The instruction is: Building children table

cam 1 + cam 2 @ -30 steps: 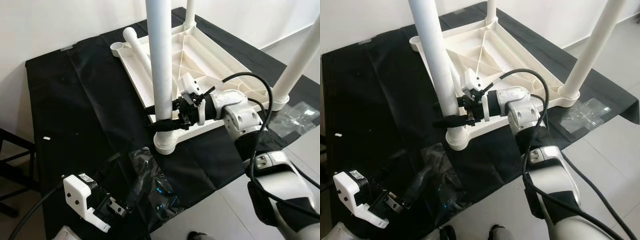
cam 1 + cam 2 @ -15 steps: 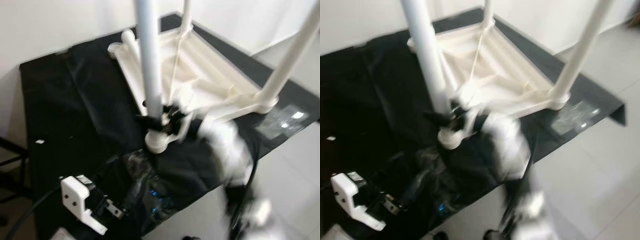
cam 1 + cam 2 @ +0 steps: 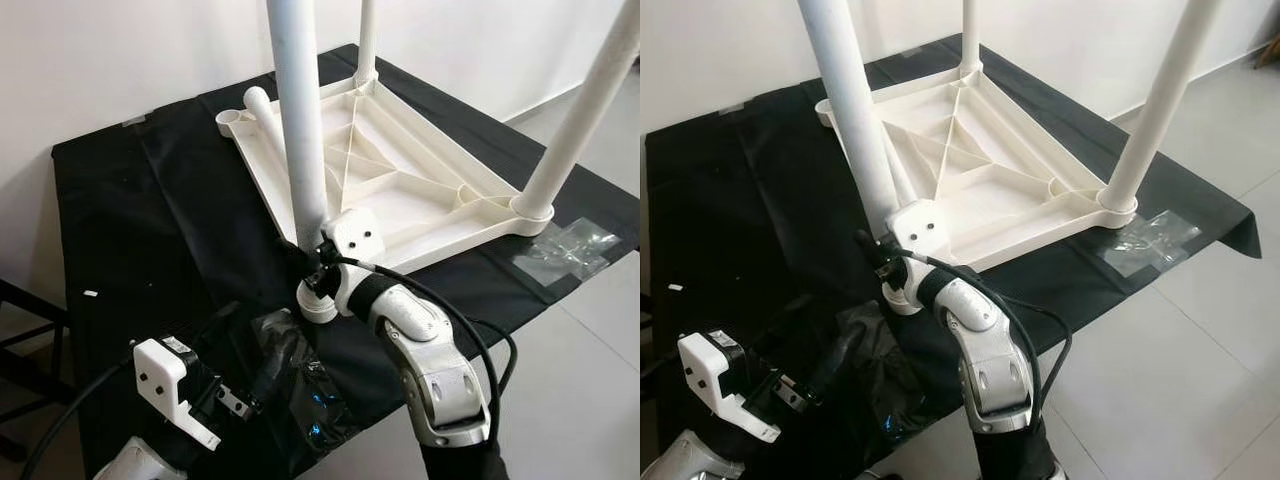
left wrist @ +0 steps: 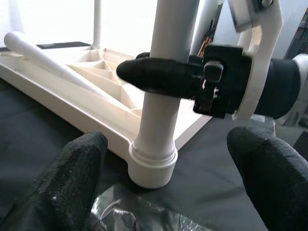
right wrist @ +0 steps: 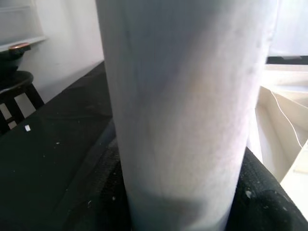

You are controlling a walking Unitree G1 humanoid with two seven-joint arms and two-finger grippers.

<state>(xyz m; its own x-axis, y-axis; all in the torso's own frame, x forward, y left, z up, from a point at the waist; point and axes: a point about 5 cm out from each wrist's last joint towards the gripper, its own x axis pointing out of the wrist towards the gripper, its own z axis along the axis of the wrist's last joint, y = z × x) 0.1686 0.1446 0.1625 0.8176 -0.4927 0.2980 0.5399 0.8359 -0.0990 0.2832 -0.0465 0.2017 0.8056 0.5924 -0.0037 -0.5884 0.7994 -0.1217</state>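
Note:
A white children's table (image 3: pixel 400 200) lies upside down on a black cloth. Three legs stand upright in its corner sockets. My right gripper (image 3: pixel 300 258) is shut around the nearest leg (image 3: pixel 298 120), just above its socket. In the right wrist view this leg (image 5: pixel 183 106) stands close, with black fingers (image 5: pixel 260 192) on both sides. A loose leg (image 3: pixel 265 108) lies across the far left corner. My left gripper (image 3: pixel 235 400) hangs open low at the front left, pointing at the base of the same leg (image 4: pixel 168 29). It holds nothing.
A crumpled clear plastic bag (image 3: pixel 300 380) lies on the cloth by my left gripper. Another flat bag (image 3: pixel 565 248) lies at the cloth's right edge. A dark stool (image 3: pixel 20 330) stands at the left. A white wall is behind, tiled floor at the right.
My right arm has swung from the right side round to the front of the leg, with the gripper still on the leg's base. The camera shifted a little. The left gripper barely moved.

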